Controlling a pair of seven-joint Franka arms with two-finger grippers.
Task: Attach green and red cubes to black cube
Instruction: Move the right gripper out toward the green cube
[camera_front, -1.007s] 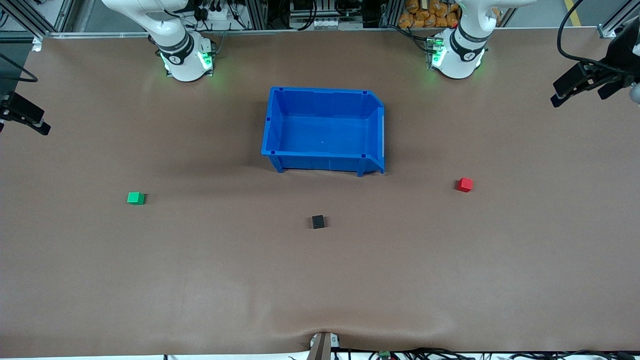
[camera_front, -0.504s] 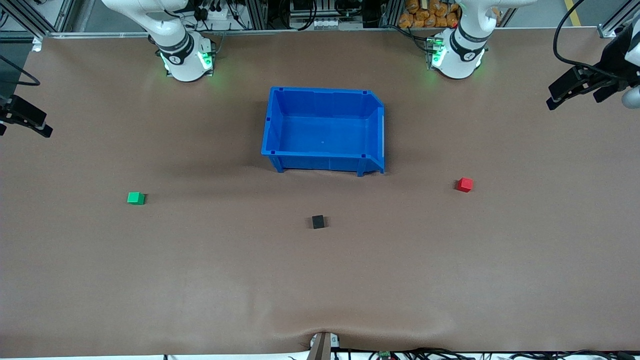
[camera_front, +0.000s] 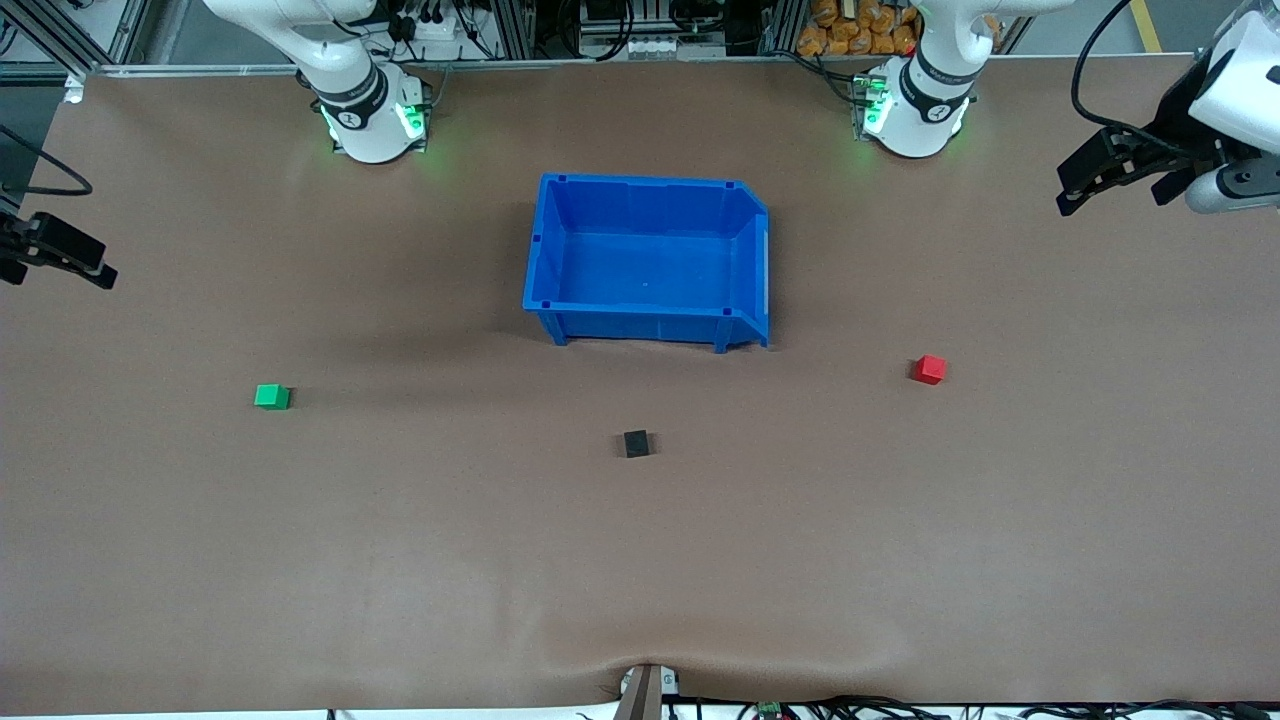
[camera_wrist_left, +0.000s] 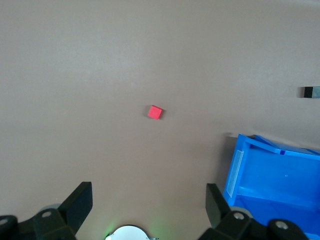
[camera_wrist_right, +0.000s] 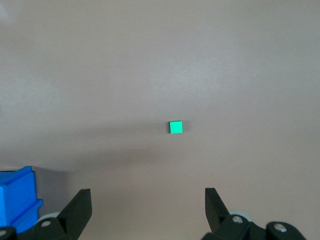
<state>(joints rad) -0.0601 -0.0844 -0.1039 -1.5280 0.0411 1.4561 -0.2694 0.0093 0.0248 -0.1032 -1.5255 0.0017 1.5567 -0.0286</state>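
No writing is legible. Black cube (camera_front: 636, 443) sits nearer the camera than the bin (camera_front: 560, 255), green cube (camera_front: 271, 396) and red cube (camera_front: 929, 369) well apart toward either end — left gripper (camera_front: 1098, 178) and right gripper (camera_front: 70, 258) both spread wide, empty, high above the table's ends.

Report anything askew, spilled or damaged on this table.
Nothing stands out. The green cube, black cube and red cube sit flat and apart on the table; the blue bin stands upright and empty.
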